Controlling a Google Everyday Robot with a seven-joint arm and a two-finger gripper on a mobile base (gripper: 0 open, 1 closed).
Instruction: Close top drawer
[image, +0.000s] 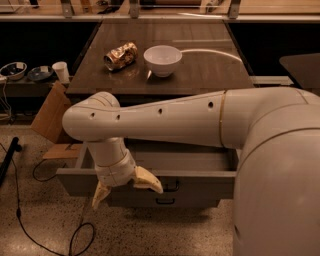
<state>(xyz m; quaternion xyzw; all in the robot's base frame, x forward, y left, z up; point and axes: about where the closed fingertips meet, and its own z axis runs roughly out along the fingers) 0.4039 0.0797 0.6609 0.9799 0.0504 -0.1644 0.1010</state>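
The top drawer (200, 182) is a wide grey drawer pulled well out from under the dark table, with a small dark bar handle (171, 186) at the centre of its flat front. My gripper (127, 187) hangs from the white arm just in front of the drawer front, left of the handle. Its two yellowish fingers (148, 180) are spread apart and hold nothing. A lower grey drawer (165, 201) with the same handle shows beneath, far less pulled out.
On the dark table (210, 75) stand a white bowl (162, 60) and a crushed can (120, 55). Cardboard (50, 117) leans at the left, with a cup (61, 71) and bowls on a low shelf. A black cable (75, 235) lies on the speckled floor.
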